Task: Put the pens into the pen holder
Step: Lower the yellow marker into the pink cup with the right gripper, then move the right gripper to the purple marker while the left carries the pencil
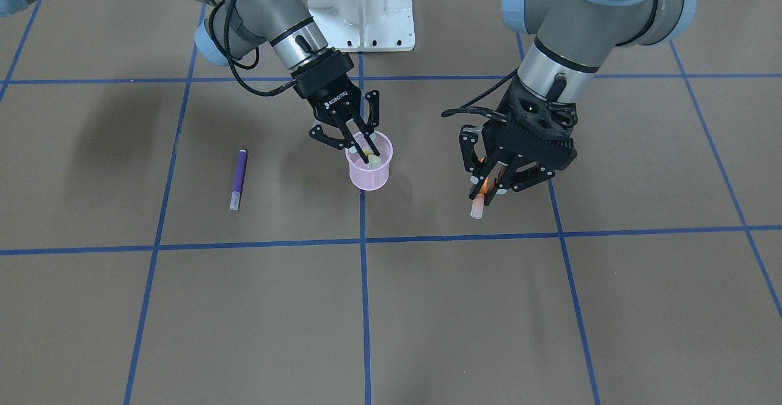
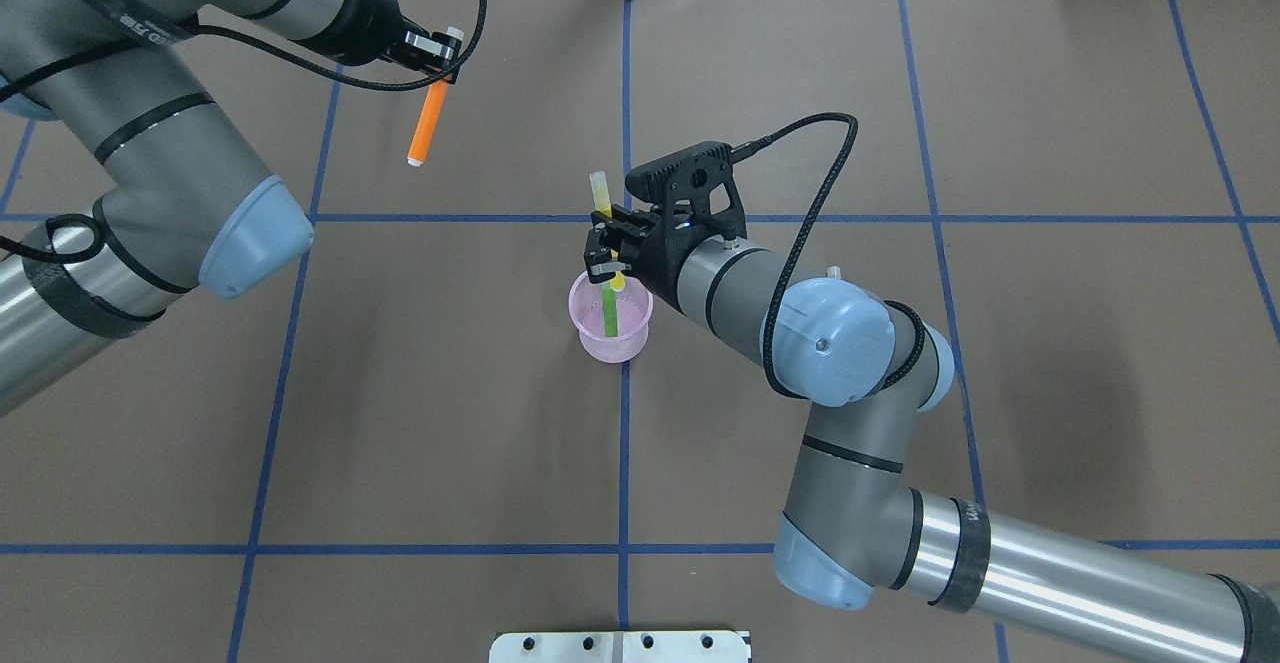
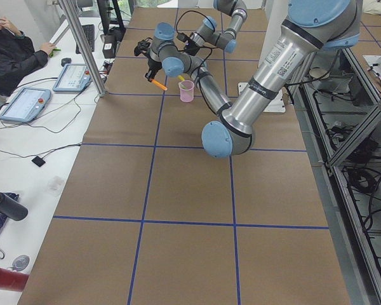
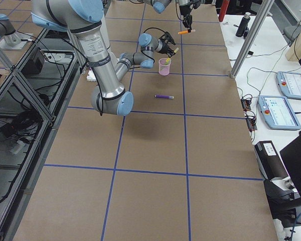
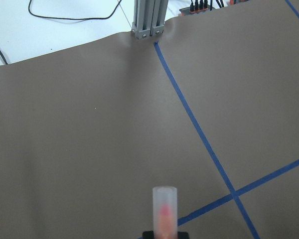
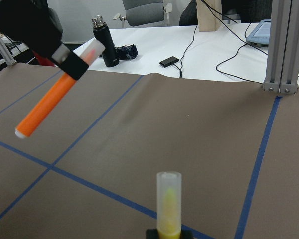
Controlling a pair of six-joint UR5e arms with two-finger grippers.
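Observation:
The pink mesh pen holder (image 1: 370, 176) stands upright near the table's middle, with a green pen (image 2: 610, 314) leaning inside it. My right gripper (image 1: 365, 151) hangs just over its mouth, shut on a yellow pen (image 2: 601, 193) whose lower end dips into the cup (image 2: 584, 315); its capped end (image 6: 168, 199) points away. My left gripper (image 2: 440, 68) is held above the table, apart from the cup, shut on an orange pen (image 2: 428, 123) that slants downward (image 1: 481, 194). A purple pen (image 1: 238, 179) lies flat on the table beyond my right arm's side.
Blue tape lines grid the brown table. The white robot mount (image 1: 360, 8) sits behind the cup. A person (image 3: 13, 57) sits at a side bench with tablets (image 3: 25, 101). An aluminium post (image 3: 82, 44) stands at the table's far edge.

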